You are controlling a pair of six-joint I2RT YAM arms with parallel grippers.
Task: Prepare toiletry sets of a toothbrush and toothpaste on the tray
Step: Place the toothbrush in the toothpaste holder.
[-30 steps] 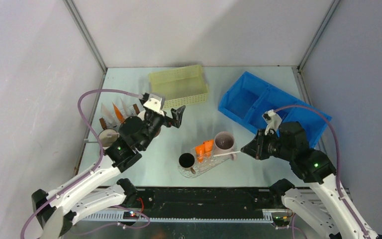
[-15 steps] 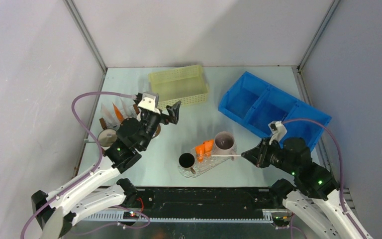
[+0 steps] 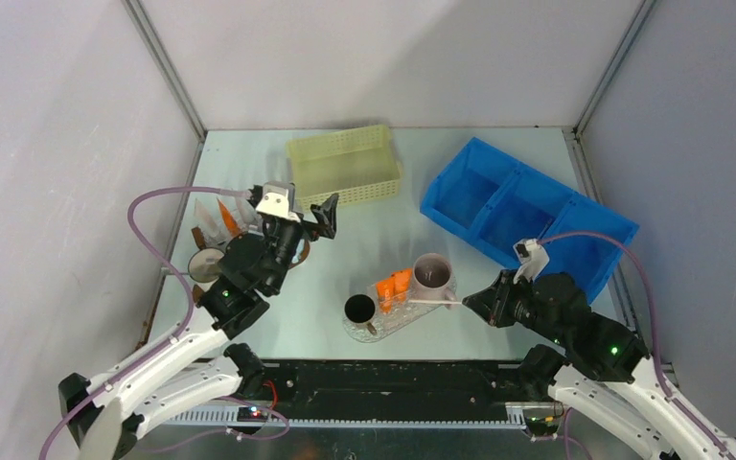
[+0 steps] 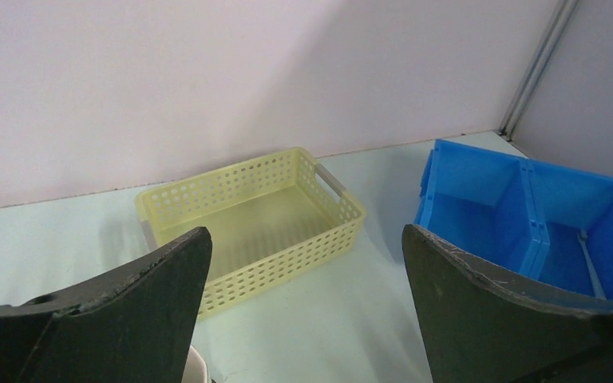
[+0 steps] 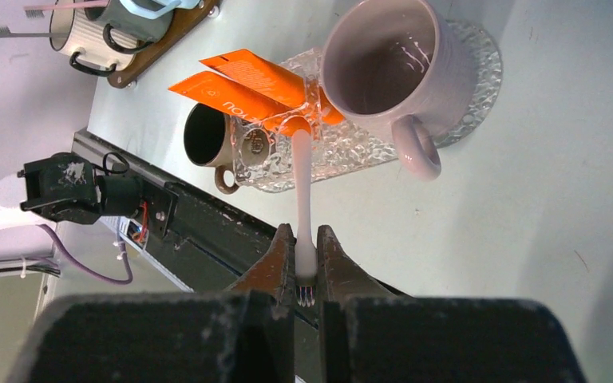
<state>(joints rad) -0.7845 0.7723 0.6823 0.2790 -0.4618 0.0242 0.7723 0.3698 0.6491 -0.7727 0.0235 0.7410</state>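
From the top view, my right gripper (image 3: 471, 301) was clamped on a pale toothbrush (image 3: 436, 300), which lay nearly level, its far end over the glass tray (image 3: 400, 325) just in front of the pink mug (image 3: 431, 272). Two orange tubes (image 3: 393, 286) lay on that tray between the pink mug and the dark mug (image 3: 359, 309). My left gripper (image 3: 325, 218) hung above the desk (image 3: 383, 230), near the yellow basket (image 3: 345, 165) and well apart from the tray. The left wrist view showed its fingers spread wide with nothing between them, only the basket and the blue bin (image 4: 527, 215) ahead. In the right wrist view the fingers were pinched tight on one end of the toothbrush. Bristles seemed to show just behind the pads, so I judged I had it by the head end. The handle reached out to the tubes' caps, though I could not tell whether it touched them. I took the brush to be light, stiff and smooth plastic. With so short a hold at one end it could swivel or slip if nudged, and a grip nearer the middle would have been steadier. The tubes looked flat, soft and light, best taken across their flat sides.
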